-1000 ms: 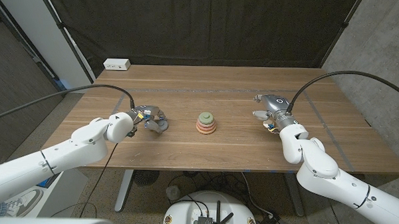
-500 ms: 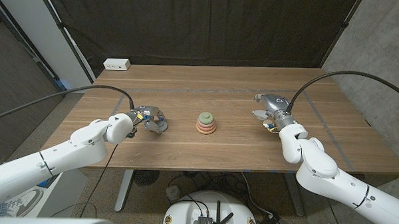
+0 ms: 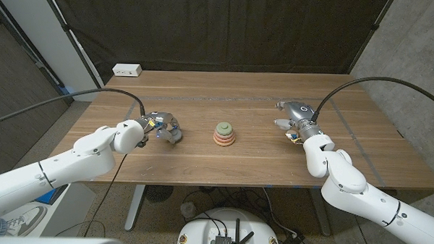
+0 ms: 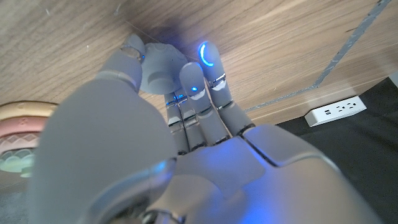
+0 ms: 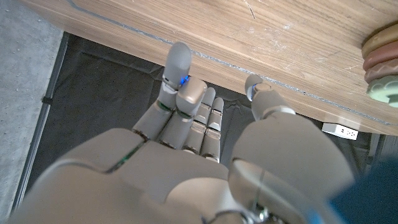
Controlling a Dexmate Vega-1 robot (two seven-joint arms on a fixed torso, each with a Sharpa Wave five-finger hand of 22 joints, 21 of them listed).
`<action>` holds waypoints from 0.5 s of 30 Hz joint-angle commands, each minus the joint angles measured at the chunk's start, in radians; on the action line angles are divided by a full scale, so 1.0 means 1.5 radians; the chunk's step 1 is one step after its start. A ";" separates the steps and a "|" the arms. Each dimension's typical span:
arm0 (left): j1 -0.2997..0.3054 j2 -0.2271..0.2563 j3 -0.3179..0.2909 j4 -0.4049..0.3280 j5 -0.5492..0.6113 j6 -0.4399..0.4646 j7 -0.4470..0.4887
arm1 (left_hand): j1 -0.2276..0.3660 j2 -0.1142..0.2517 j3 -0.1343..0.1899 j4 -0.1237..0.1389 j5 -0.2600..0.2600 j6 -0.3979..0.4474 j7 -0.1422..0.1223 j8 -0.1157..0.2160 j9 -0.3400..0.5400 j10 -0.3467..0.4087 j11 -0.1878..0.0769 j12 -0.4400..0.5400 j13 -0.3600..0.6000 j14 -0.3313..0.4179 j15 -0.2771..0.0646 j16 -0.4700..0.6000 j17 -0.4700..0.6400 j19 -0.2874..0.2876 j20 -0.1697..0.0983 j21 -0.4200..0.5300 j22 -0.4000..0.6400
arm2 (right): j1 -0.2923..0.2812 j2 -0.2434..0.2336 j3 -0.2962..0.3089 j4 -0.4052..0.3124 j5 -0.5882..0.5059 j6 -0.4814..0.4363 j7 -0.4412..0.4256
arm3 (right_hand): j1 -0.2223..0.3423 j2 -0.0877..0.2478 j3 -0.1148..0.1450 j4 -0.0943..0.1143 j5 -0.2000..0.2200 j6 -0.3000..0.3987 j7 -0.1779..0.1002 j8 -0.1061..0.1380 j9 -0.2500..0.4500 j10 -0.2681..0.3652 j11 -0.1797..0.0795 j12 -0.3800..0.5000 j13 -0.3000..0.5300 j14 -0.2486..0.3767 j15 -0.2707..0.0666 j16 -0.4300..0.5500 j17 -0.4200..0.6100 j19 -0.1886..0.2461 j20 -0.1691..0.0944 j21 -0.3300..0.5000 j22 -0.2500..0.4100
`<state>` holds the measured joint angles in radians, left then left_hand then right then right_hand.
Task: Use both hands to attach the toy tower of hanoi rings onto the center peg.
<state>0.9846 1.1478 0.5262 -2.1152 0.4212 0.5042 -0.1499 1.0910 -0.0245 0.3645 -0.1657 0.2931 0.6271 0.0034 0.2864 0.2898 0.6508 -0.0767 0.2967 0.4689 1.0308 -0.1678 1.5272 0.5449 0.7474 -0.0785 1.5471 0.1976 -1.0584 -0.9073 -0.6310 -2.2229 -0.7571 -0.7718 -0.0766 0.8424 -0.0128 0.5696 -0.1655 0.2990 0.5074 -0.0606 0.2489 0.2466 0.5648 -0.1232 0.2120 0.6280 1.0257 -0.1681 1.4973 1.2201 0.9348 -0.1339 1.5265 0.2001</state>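
The two arms come in from the near corners and reach over the wooden counter.

The left hand sits to the left of the toy. In the left wrist view its fingers point down at the wood, with the tips on it or very close. The fingers are a little apart and a grey object is between them and the thumb, so this hand is holding something.

The right hand is on the other side, well apart from the toy. In the right wrist view its fingers are stretched out and a bit spread, and they hold nothing. The picture does not show whether it touches the wood.

Between the two hands stands the ring stack. The rings sit one on top of another, wide pink and orange ones below and a small green one on top. They look neat and straight, which fits rings that sit on a peg, but the peg itself is hidden. No loose ring lies on the counter, so the job looks done or nearly done.

Farther back, by the far left corner, lies a white power strip. Behind the counter hangs a black curtain.
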 commanded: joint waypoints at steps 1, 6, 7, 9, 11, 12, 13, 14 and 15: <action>-0.003 0.015 -0.018 -0.023 -0.023 0.006 -0.015 | 0.000 0.006 0.005 0.000 0.003 0.006 -0.003 0.003 0.005 0.064 -0.057 0.005 0.046 0.003 -0.033 0.000 0.007 0.007 -0.087 0.004 0.002 | 0.002 0.003 -0.002 -0.001 -0.003 -0.005 0.002 | 0.004 0.003 0.000 0.001 0.000 0.008 0.003 0.002 0.002 0.007 -0.001 0.001 0.004 0.002 -0.032 0.001 0.002 -0.002 -0.055 0.004 0.002; -0.005 0.025 -0.026 -0.035 -0.034 0.011 -0.024 | 0.000 0.006 0.004 0.000 0.002 0.009 -0.003 0.002 0.011 0.070 -0.058 0.005 0.055 -0.001 -0.033 -0.006 0.007 0.007 -0.087 0.003 0.002 | 0.002 0.002 -0.001 -0.002 -0.003 -0.004 0.002 | 0.004 0.003 0.001 0.001 0.000 0.009 0.003 0.002 0.002 0.008 -0.001 0.001 0.004 0.003 -0.032 0.002 0.002 -0.002 -0.055 0.004 0.002; -0.006 0.028 -0.027 -0.038 -0.036 0.012 -0.027 | 0.000 0.006 0.004 0.000 0.002 0.010 -0.004 0.002 0.012 0.069 -0.059 0.005 0.056 0.002 -0.033 -0.004 0.010 0.007 -0.087 0.003 0.002 | 0.002 0.002 -0.001 -0.002 -0.003 -0.004 0.002 | 0.003 0.003 0.001 0.001 0.000 0.009 0.003 0.002 0.002 0.008 -0.002 0.001 0.004 0.003 -0.032 0.003 0.002 -0.002 -0.055 0.003 0.001; -0.007 0.033 -0.031 -0.044 -0.042 0.013 -0.033 | -0.001 0.005 0.003 0.000 0.002 0.013 -0.005 0.001 0.014 0.072 -0.060 0.004 0.060 -0.001 -0.033 -0.009 0.008 0.007 -0.087 0.003 0.002 | 0.002 0.002 -0.001 -0.002 -0.002 -0.004 0.001 | 0.003 0.004 0.001 0.001 0.000 0.009 0.003 0.002 0.002 0.008 -0.002 0.001 0.004 0.003 -0.032 0.003 0.002 -0.001 -0.055 0.004 0.002; -0.009 0.038 -0.034 -0.051 -0.044 0.016 -0.038 | -0.001 0.005 0.003 0.000 0.002 0.013 -0.005 0.001 0.014 0.074 -0.061 0.004 0.062 0.003 -0.033 -0.006 0.012 0.006 -0.087 0.003 0.001 | 0.002 0.003 -0.001 -0.002 -0.002 -0.005 0.001 | 0.003 0.004 0.001 0.001 0.000 0.009 0.003 0.002 0.002 0.008 -0.002 0.001 0.004 0.003 -0.032 0.003 0.002 -0.001 -0.055 0.004 0.002; -0.009 0.040 -0.036 -0.054 -0.046 0.018 -0.039 | -0.001 0.005 0.003 0.000 0.002 0.013 -0.005 0.001 0.015 0.073 -0.061 0.004 0.062 0.003 -0.033 -0.005 0.013 0.006 -0.087 0.003 0.001 | 0.002 0.003 -0.001 -0.002 -0.002 -0.005 0.001 | 0.003 0.004 0.001 0.001 0.000 0.009 0.003 0.002 0.002 0.008 -0.002 0.001 0.004 0.003 -0.032 0.003 0.002 -0.001 -0.055 0.004 0.002; -0.009 0.043 -0.038 -0.057 -0.046 0.020 -0.040 | -0.002 0.005 0.003 0.000 0.002 0.013 -0.005 0.001 0.015 0.074 -0.061 0.004 0.062 0.003 -0.033 -0.006 0.013 0.006 -0.087 0.003 0.001 | 0.002 0.003 -0.001 -0.002 -0.002 -0.005 0.001 | 0.003 0.004 0.001 0.001 0.000 0.009 0.003 0.002 0.002 0.008 -0.002 0.001 0.004 0.003 -0.032 0.003 0.003 -0.001 -0.055 0.004 0.002; -0.009 0.045 -0.039 -0.061 -0.047 0.022 -0.041 | -0.001 0.005 0.003 0.000 0.002 0.014 -0.005 0.001 0.015 0.074 -0.061 0.004 0.063 0.003 -0.033 -0.006 0.013 0.006 -0.087 0.003 0.001 | 0.002 0.002 -0.001 -0.002 -0.002 -0.004 0.001 | 0.003 0.004 0.001 0.001 0.000 0.009 0.003 0.002 0.002 0.009 -0.001 0.001 0.004 0.002 -0.032 0.002 0.002 -0.002 -0.055 0.004 0.002; -0.010 0.048 -0.041 -0.064 -0.049 0.023 -0.043 | -0.002 0.005 0.003 0.000 0.002 0.013 -0.005 0.001 0.015 0.074 -0.061 0.004 0.063 0.002 -0.033 -0.006 0.013 0.006 -0.087 0.003 0.001 | 0.002 0.003 -0.001 -0.002 -0.002 -0.005 0.001 | 0.003 0.004 0.001 0.001 0.000 0.009 0.003 0.002 0.002 0.008 -0.002 0.000 0.004 0.002 -0.032 0.002 0.002 -0.002 -0.055 0.004 0.002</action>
<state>0.9765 1.1858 0.4898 -2.1674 0.3780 0.5184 -0.1832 1.0886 -0.0221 0.3643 -0.1658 0.2927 0.6354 -0.0050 0.2854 0.3092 0.6560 -0.0715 0.2999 0.4689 1.0308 -0.1678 1.5160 0.5588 0.7473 -0.0785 1.5470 0.1975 -1.0565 -0.9050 -0.6325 -2.2241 -0.7604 -0.7773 -0.0762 0.8425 -0.0129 0.5696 -0.1655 0.2990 0.5128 -0.0551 0.2489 0.2466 0.5684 -0.1269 0.2120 0.6329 1.0257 -0.1681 1.4973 1.2200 0.9348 -0.1339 1.5265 0.2001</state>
